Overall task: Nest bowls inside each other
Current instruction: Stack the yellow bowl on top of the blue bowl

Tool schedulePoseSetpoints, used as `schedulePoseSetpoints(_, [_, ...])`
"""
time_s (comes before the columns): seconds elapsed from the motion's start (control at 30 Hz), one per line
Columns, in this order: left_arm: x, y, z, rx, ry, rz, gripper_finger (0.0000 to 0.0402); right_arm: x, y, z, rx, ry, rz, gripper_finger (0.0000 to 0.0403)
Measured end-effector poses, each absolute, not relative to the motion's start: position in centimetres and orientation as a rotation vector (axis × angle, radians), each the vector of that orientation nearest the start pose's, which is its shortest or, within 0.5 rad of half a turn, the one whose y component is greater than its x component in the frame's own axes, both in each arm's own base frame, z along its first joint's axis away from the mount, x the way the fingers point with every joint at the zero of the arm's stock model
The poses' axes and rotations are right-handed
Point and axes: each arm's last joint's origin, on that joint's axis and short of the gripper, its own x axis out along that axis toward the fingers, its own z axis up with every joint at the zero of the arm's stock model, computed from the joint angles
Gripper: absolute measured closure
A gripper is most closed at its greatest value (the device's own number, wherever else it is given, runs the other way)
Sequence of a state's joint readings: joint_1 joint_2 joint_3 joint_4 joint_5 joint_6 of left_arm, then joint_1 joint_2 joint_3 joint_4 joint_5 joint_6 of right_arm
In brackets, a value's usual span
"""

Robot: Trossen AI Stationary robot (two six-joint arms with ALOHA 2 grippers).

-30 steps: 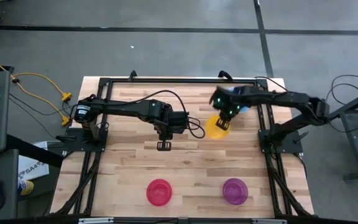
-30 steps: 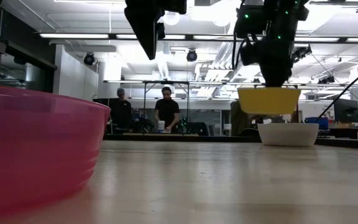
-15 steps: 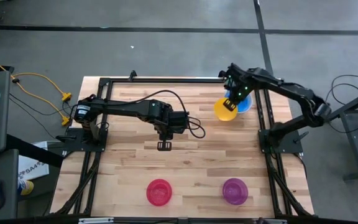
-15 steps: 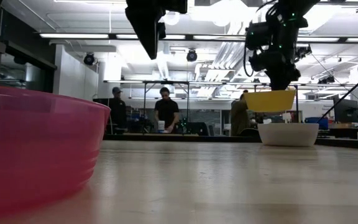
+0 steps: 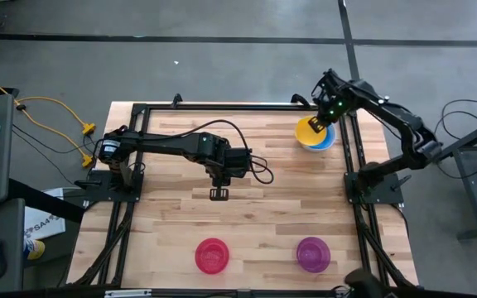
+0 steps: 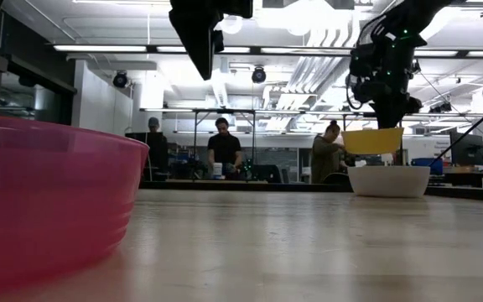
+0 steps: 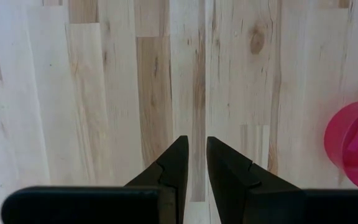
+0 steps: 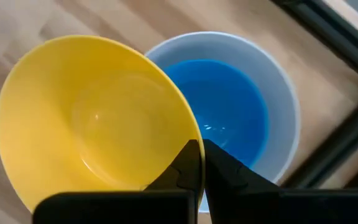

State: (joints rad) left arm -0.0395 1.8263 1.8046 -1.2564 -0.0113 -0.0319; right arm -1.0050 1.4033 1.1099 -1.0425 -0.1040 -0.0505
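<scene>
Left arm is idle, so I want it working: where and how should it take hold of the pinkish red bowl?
Grip the pinkish red bowl by its thin rim, coming straight down from above. It sits upright and open-mouthed on the table, apart from the purple bowl, so any rim point is free; the side nearest the left hand looks shortest.

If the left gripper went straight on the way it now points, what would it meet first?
The bare wooden table top. The left gripper points straight down at bare planks, jaws slightly apart and empty; the pinkish red plastic bowl lies off to one side, out of that line.
</scene>
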Motion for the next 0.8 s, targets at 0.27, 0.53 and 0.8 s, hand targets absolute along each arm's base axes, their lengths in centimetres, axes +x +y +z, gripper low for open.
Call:
schedulePoseSetpoints(0.27, [36.1,-1.4,32.1,0.005,1.278,-0.004,0.0343,11.5,-22.3,25.6,0.74,1.158,-0.808,0.0399])
schedulePoseSetpoints(0.53, [36.1,-1.4,32.1,0.005,1.277,-0.004,0.0343,10.8,-22.9,25.2,0.784,1.145,-0.803,0.0399])
schedulePoseSetpoints(0.8, [36.1,-1.4,32.1,0.004,1.277,-0.003,0.0343,10.8,-23.2,23.5,0.762,1.204,-0.823,0.0399])
